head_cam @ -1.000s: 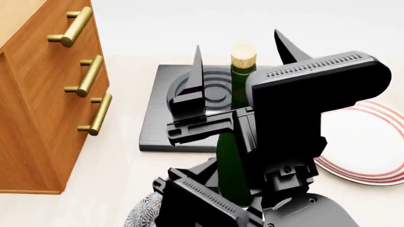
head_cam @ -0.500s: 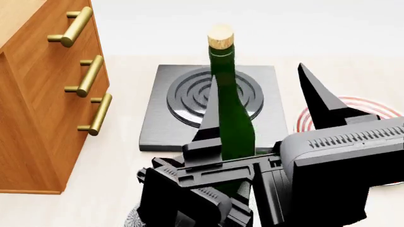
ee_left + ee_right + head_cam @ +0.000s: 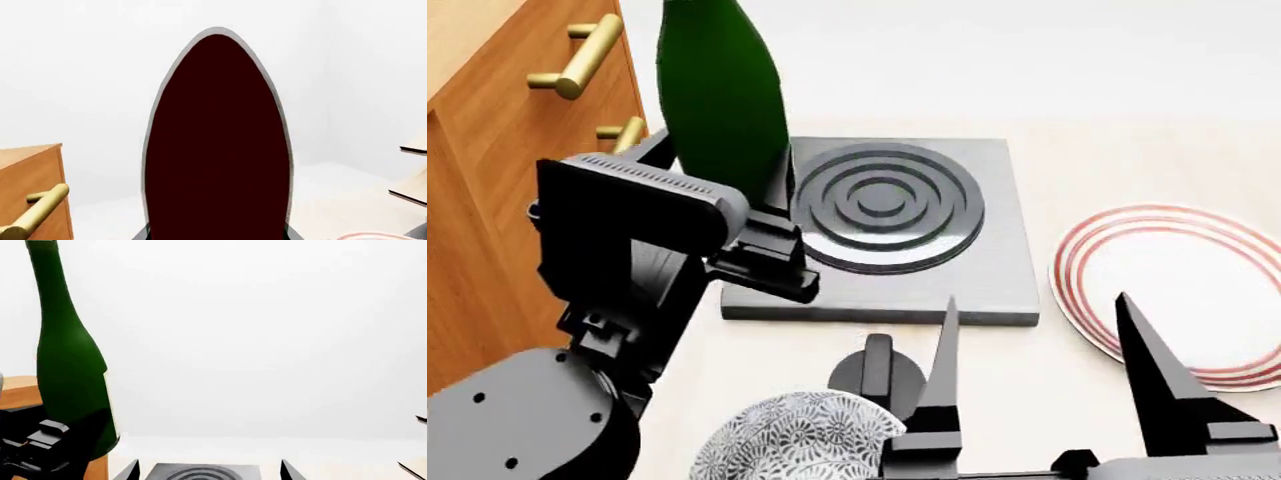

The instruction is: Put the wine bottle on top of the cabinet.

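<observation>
The wine bottle (image 3: 721, 90) is dark green and stands upright in the air beside the cabinet (image 3: 507, 200), an orange-brown drawer unit with brass bar handles. Its neck runs out of the top of the head view. My left gripper (image 3: 718, 168) is shut on its lower body. In the left wrist view the wine bottle (image 3: 217, 150) fills the middle as a dark shape, with the cabinet (image 3: 30, 165) off to one side. The right wrist view shows the wine bottle (image 3: 70, 365) with the left gripper (image 3: 40, 445) round its base. My right gripper (image 3: 1041, 400) (image 3: 210, 471) is open and holds nothing.
A black hob (image 3: 881, 210) (image 3: 200, 472) with round rings lies in the middle of the floor. A white plate (image 3: 1174, 290) with red rings lies to its right. A patterned bowl (image 3: 794, 440) sits near my base. A pale slanted rack (image 3: 413, 170) shows in the left wrist view.
The wine bottle has risen and moved left, from above the hob to beside the cabinet's front, in my left gripper. My right gripper has dropped low to the right, still open.
</observation>
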Tool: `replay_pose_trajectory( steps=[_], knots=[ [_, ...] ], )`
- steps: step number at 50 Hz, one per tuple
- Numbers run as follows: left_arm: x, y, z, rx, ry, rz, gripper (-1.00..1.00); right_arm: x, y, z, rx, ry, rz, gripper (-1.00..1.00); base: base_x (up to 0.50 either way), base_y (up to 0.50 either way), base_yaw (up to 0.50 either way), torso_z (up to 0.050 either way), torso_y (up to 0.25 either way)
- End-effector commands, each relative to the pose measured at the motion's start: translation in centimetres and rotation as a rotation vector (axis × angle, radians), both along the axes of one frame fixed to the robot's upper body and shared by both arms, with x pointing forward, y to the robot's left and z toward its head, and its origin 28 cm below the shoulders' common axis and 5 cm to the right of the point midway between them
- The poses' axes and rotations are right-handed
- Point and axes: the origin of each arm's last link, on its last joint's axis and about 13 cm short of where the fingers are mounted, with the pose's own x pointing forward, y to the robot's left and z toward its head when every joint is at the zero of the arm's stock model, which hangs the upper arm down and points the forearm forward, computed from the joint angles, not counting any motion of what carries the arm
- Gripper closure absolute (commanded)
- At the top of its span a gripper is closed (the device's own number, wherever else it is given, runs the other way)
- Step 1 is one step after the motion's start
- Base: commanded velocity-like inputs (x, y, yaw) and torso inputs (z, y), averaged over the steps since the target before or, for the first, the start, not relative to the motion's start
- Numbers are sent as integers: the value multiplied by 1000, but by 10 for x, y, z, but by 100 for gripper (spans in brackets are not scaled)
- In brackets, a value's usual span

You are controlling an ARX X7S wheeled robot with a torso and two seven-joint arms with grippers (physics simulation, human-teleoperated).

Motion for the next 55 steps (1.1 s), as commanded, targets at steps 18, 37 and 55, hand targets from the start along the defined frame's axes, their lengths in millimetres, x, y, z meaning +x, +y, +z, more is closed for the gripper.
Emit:
replay_pose_trajectory(
  steps=[18,37,55],
  knots=[
    [67,40,115,75,-89,182,100,-1,2,-15,10,30,0,-100,0,0,0,0,1],
    [81,96,189,92,-84,411,100,0,3,-17,18,39,15,-100,0,0,0,0,1],
    [74,132,175,65,44,548,100,1,5,-19,19,45,20,-100,0,0,0,1,1]
  ],
)
